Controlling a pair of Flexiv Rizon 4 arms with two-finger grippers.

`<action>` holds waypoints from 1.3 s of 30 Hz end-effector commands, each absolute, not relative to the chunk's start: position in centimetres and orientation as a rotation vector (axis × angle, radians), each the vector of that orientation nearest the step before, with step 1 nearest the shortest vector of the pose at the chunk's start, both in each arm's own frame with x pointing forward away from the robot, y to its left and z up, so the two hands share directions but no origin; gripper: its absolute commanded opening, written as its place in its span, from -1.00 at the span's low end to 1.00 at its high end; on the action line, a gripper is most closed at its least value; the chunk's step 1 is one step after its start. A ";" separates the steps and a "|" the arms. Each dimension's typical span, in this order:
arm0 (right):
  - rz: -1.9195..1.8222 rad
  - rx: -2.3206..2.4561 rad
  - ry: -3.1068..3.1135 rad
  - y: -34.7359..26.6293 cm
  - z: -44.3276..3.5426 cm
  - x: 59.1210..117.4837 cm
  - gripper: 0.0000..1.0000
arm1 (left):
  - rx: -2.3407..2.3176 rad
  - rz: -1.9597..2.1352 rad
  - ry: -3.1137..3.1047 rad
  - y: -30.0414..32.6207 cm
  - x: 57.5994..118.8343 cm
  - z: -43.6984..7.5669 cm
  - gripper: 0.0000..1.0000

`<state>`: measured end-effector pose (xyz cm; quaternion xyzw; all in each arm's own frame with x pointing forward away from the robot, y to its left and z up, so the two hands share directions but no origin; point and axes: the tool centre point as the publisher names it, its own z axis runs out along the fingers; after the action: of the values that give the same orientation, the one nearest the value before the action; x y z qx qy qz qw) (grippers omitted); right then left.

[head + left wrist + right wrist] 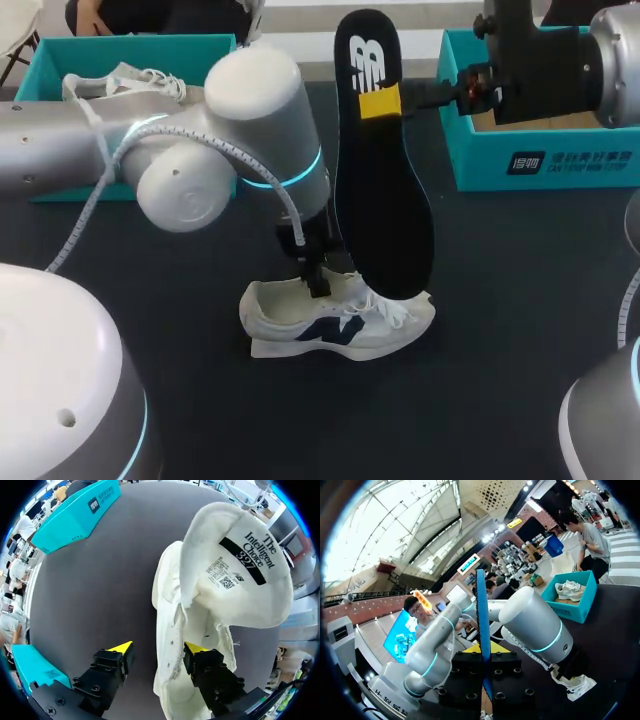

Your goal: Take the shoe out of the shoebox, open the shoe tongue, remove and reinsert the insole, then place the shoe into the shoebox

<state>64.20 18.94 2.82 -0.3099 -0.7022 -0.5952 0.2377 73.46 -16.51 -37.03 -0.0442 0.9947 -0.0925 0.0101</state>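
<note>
Black, flat, elongated insole (385,200) pinched edge-on in the right end effector (380,103).

Robot manipulation station, lab or demo-floor kind. Evidence: two grey-white robot arms, left arm (250,110) and right arm (560,60), with glowing cyan joint rings, stood over one dark matte surface (180,300). Pale cable (90,200) ran exposed along left arm. Goods on surface were footwear only: open teal left shoebox (130,48) and right shoebox (540,160) at far corners, white shoe (335,320) with navy mark on surface, second shoe (130,82) in left shoebox, black insole (380,170) held upright above shoe
</note>
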 end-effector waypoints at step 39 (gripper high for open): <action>-1.630 -0.848 -1.924 19.4 2.8 64.4 -1.00 | 0.430 -0.121 3.441 -17.4 75.6 -37.3 -1.00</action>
<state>64.20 18.94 2.82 -0.3099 -0.7023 -0.5952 0.2377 74.63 -16.64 -38.36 0.0928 0.9846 -0.0666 -0.1322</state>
